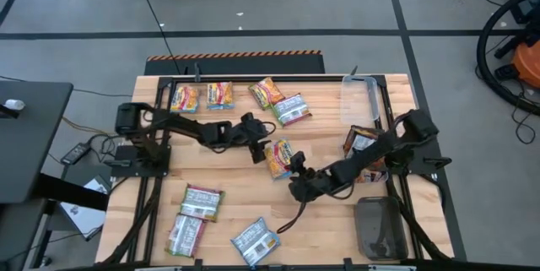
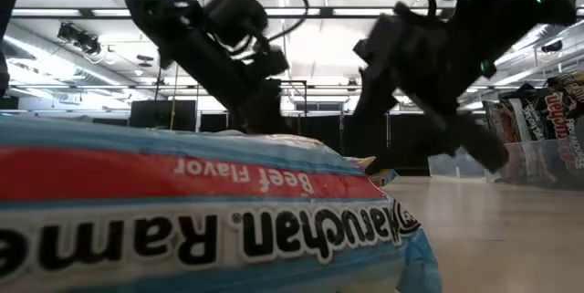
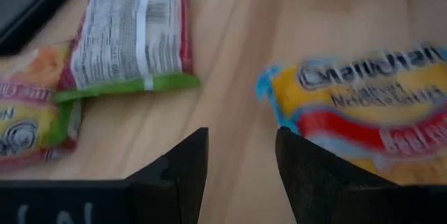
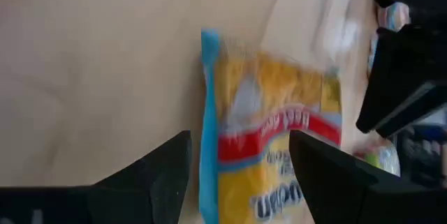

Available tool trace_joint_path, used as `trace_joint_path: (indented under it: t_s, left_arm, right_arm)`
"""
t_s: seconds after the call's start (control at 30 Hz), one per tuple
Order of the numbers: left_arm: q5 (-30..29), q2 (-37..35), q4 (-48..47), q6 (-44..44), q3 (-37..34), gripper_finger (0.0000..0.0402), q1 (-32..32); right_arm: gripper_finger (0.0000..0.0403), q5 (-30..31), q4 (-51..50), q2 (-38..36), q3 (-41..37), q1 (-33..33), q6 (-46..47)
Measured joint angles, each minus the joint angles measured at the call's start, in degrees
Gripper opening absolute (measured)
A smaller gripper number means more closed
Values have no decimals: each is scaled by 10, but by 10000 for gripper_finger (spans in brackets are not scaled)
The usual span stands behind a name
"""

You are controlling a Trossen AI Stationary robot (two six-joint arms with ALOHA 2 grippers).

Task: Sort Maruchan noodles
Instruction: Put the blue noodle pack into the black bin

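A yellow noodle packet (image 1: 279, 158) with a blue edge is seen lying flat near the middle of the wooden table (image 1: 228, 195). The left gripper (image 1: 261, 149) is held just beside that packet, fingers spread and empty. The right gripper (image 1: 297, 166) is positioned at the packet's opposite side, also spread, nothing pinched. A green-edged packet (image 3: 133, 35) lies beyond the yellow packet.

A robotics lab or workshop: a wooden table (image 1: 329, 132) in a black frame stands on a grey concrete floor (image 1: 278, 1) with taped lines, loose cables (image 1: 152, 5) and ceiling strip lights (image 2: 82, 12).
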Motion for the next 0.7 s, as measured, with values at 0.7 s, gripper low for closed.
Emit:
trace_joint_path:
  t_s: [0.7]
  left_arm:
    - [-2, 61, -28, 0, 13, 172, 4]
  right_arm:
    - [80, -50, 52, 23, 0, -53, 60]
